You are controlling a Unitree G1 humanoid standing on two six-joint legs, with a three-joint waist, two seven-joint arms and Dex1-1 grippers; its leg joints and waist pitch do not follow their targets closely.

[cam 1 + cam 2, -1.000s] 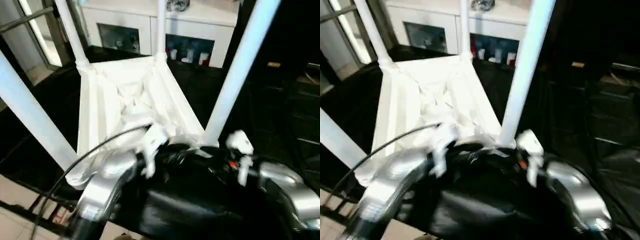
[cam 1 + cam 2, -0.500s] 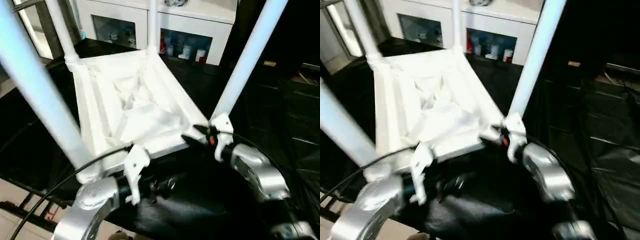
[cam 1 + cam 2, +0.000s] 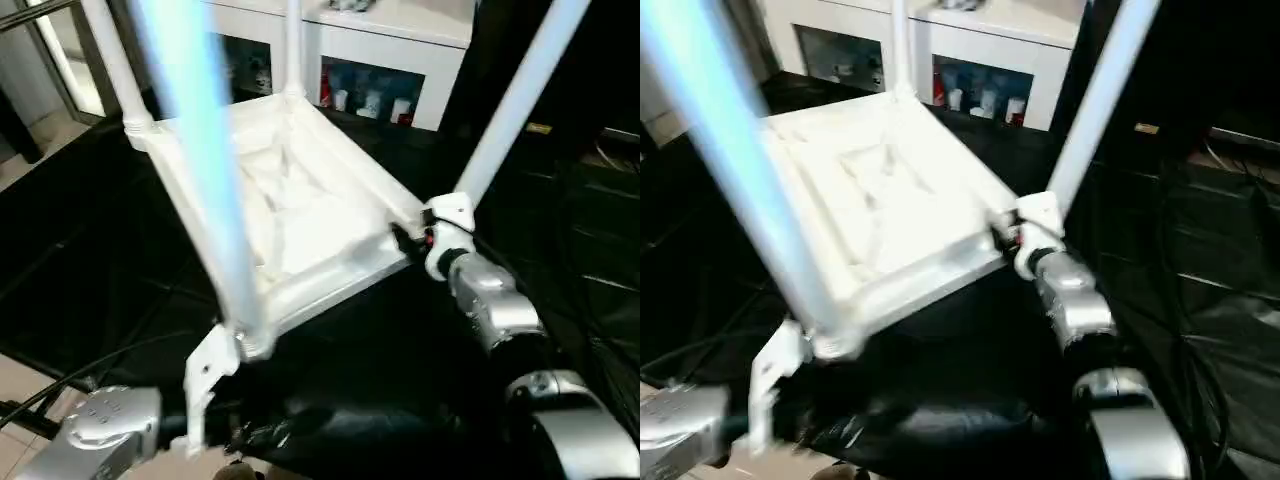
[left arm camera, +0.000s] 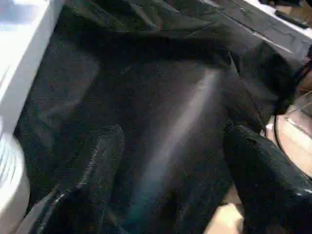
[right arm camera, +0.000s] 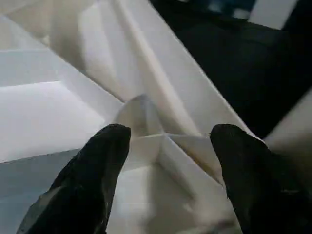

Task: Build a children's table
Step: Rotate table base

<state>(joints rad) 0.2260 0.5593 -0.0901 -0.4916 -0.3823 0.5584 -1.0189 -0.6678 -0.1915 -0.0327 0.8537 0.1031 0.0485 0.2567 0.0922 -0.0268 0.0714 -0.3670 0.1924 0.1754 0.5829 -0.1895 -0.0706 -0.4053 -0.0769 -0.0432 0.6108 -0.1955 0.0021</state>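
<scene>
While the children's table [image 3: 290, 200] lies upside down on the black cloth [image 4: 161, 112], its ribbed underside is turned upward and its four white legs [image 3: 520, 95] are seen rising from the corner sockets. The right gripper [image 5: 168, 146] is held with its fingers [image 5: 92, 175] spread apart over the table's ribs at one corner, gripping nothing. The left gripper [image 4: 170, 180] is seen wide open over the cloth, just beside the table's near edge. A white cabinet [image 3: 390, 50] is seen beyond the table.

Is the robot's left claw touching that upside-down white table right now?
Apart. In the left wrist view the left gripper has both black fingers spread wide over black sheeting, with the table's white edge off to one side.
</scene>
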